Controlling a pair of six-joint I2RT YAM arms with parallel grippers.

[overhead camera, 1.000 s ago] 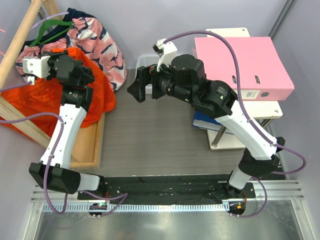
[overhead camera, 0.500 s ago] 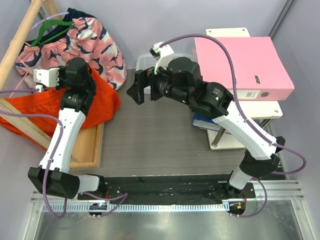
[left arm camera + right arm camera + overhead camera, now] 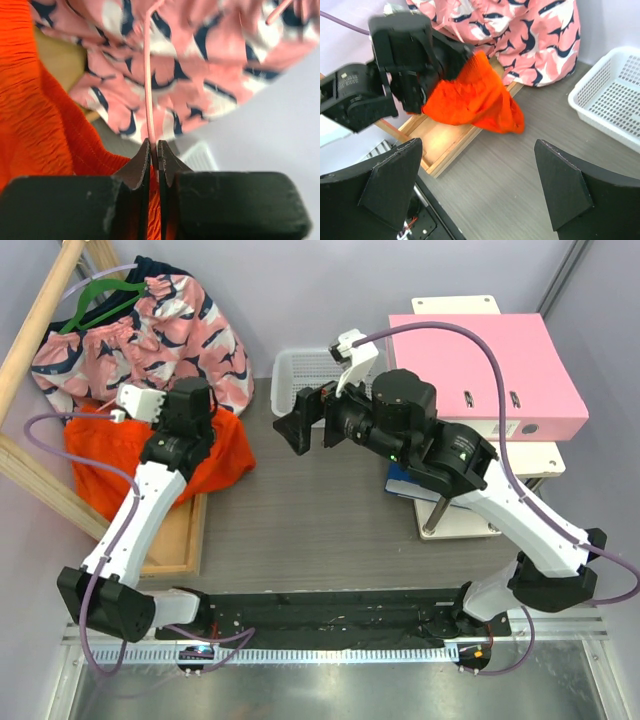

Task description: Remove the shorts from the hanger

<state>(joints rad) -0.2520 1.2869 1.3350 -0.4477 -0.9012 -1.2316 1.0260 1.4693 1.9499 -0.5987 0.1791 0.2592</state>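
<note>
The bright orange shorts [image 3: 225, 445] hang bunched over the wooden frame at the left, under my left arm; they also show in the right wrist view [image 3: 475, 100] and the left wrist view [image 3: 30, 115]. My left gripper [image 3: 200, 398] is shut on the thin pale pink wire of the hanger [image 3: 148, 90], which runs up from the jaws across the pink patterned garment. Orange fabric lies right beneath the fingers. The rest of the hanger is only partly in view. My right gripper [image 3: 305, 420] hovers open over the table right of the shorts, nothing between its fingers [image 3: 480, 185].
A pink garment with navy-and-white pattern [image 3: 170, 325] hangs from a green hanger [image 3: 95, 300] on the wooden rail [image 3: 35, 320]. A wooden frame base [image 3: 180, 530] lies at the left. A white mesh basket [image 3: 300, 375] stands behind the right gripper. A pink binder [image 3: 480, 370] tops a stand at right.
My left gripper has swung right and toward the table centre, holding the hanger wire; the shorts have bunched and shifted right with it. The right arm has drawn back to the right.
</note>
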